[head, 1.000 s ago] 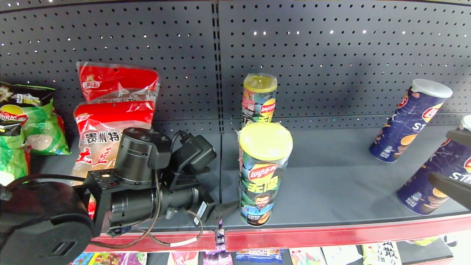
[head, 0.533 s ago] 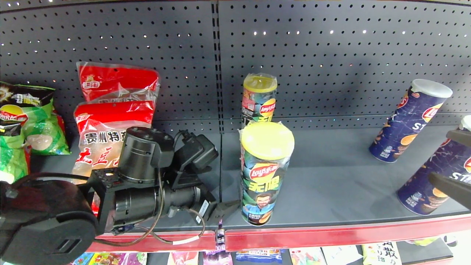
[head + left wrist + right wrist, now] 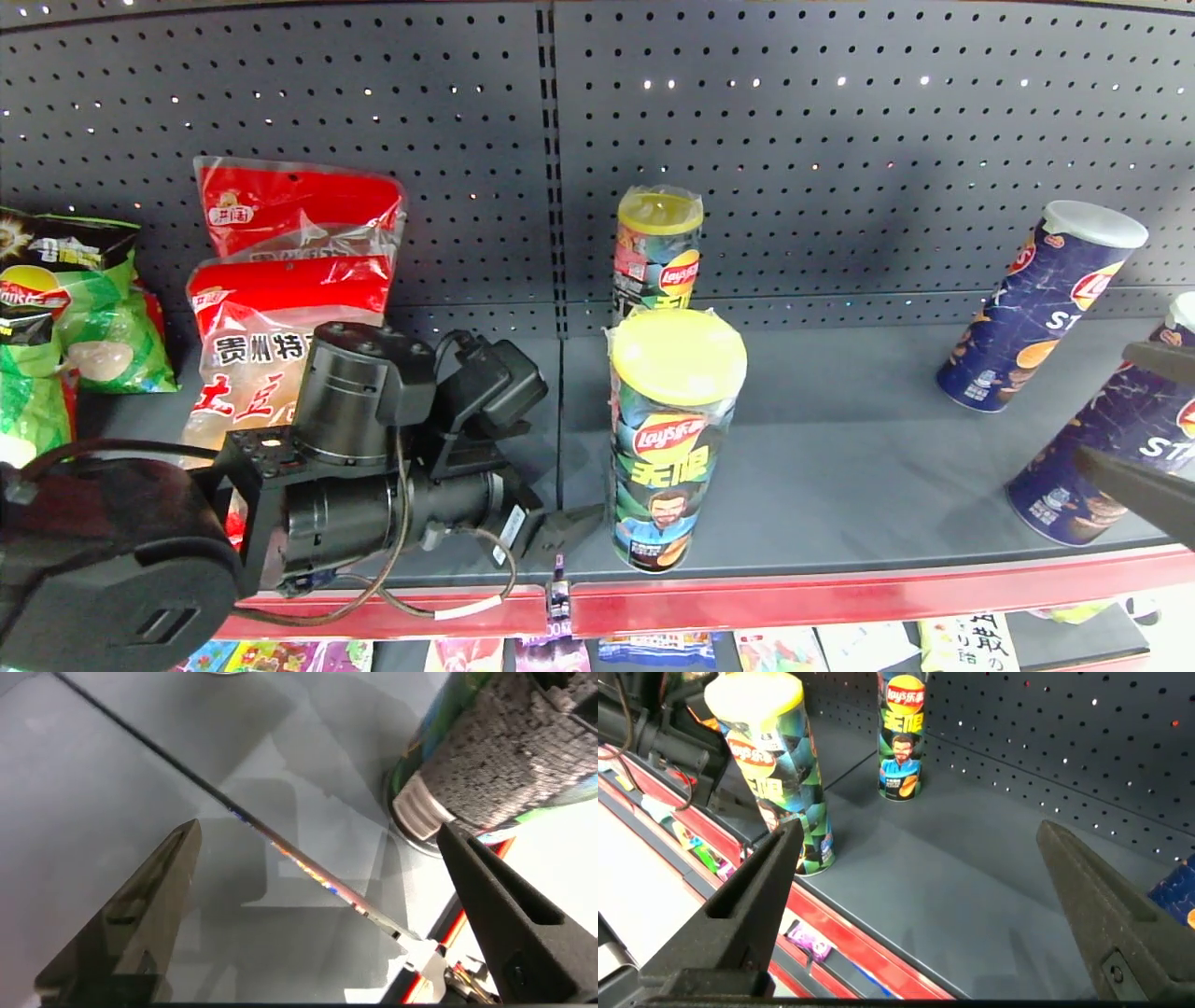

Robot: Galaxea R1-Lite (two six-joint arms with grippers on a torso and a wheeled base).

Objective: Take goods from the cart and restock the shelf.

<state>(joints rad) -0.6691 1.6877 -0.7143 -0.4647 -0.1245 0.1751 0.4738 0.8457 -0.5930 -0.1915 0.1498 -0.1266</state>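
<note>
— Well, left gripper (image 3: 318, 831)?
— Spread wide, empty, just left of the near yellow-lidded can (image 3: 672, 439) at the shelf (image 3: 840, 467) front.
— Right gripper (image 3: 920, 826)?
— Wide too, empty, by the near blue can (image 3: 1111, 420).

The back wall (image 3: 840, 140) was dark grey and full of little holes. Tiny dots of light shone through some holes. The shelf (image 3: 840, 467) was flat and grey, with a red strip (image 3: 840, 593) along its front.
</note>
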